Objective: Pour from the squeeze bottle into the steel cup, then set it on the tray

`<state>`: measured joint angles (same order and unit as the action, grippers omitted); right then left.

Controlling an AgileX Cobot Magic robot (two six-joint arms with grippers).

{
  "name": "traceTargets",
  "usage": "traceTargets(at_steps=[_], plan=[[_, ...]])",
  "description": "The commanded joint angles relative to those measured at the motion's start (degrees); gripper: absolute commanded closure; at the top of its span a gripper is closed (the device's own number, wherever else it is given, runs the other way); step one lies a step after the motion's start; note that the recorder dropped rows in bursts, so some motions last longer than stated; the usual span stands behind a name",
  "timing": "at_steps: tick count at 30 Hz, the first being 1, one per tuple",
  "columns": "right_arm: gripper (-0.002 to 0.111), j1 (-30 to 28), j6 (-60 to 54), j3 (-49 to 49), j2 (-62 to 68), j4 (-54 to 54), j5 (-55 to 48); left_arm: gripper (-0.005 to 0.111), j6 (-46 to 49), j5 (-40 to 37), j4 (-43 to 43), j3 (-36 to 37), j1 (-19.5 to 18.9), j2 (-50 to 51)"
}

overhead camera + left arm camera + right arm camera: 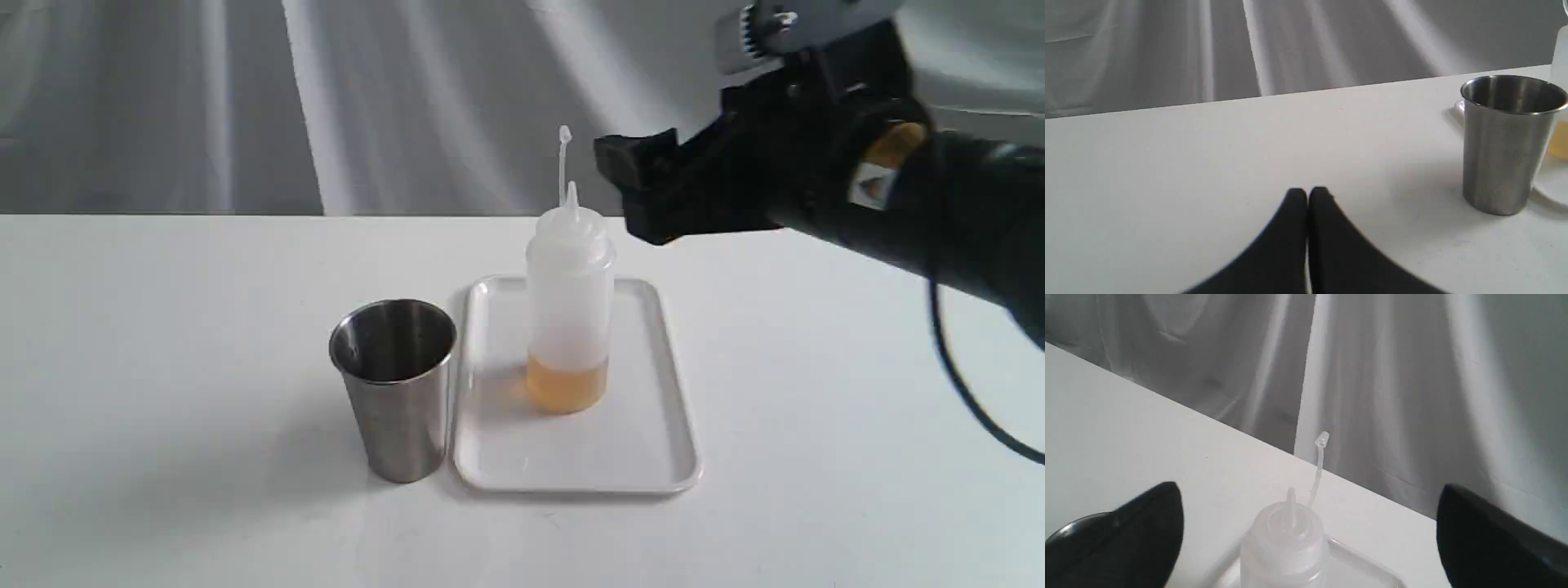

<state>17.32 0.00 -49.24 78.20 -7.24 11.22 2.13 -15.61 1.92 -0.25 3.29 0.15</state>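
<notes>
wht tray (645,441), grey cup (400,392), amber liq (566,385)

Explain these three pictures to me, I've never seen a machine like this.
It's a robot with two arms, each ending in jaws. One picture comes from a camera off the arms; the others from each wrist. On the white table a steel cup stands beside a tray, and a squeeze bottle with some amber liquid stands upright on the tray. The right arm hangs near the bottle's top, jaws open, holding nothing. The left arm's jaws are shut, also empty.
</notes>
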Motion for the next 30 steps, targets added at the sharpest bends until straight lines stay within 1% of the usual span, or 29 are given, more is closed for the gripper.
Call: traceTargets(at_steps=[1,2,4,5,6,12,13,19,30], plan=[[0.031,-0.17,0.00,5.82,-8.87,-0.43,-3.02,0.107,-0.18,0.39,-0.04,0.25,0.33,-0.15],[0.034,-0.17,0.00,7.19,-11.64,-0.43,-3.65,0.107,-0.18,0.39,-0.04,0.25,0.33,-0.15],[0.047,-0.17,0.00,10.85,-16.97,-0.43,-4.77,0.107,-0.26,0.39,-0.04,0.25,0.33,-0.15],[0.051,-0.17,0.00,11.86,-18.99,-0.43,-4.91,0.107,-0.26,0.39,-0.04,0.25,0.33,-0.15],[0.060,-0.17,0.00,13.76,-21.96,-0.43,-5.04,0.107,-0.26,0.39,-0.04,0.25,0.33,-0.15],[0.106,-0.17,0.59,20.46,-34.57,-0.43,-5.04,0.107,-0.26,0.39,-0.04,0.25,0.33,-0.15],[0.108,-0.17,0.82,20.92,-36.00,-0.32,-5.04,0.107,-0.26,0.39,-0.04,0.25,0.33,-0.15],[0.108,-0.17,0.94,22.88,-42.73,0.63,-7.60,0.107,-0.12,0.39,-0.04,0.25,0.33,-0.15],[0.108,-0.17,0.71,22.88,-43.25,0.63,-7.56,0.107,-0.27,0.39,-0.04,0.25,0.33,-0.15]])
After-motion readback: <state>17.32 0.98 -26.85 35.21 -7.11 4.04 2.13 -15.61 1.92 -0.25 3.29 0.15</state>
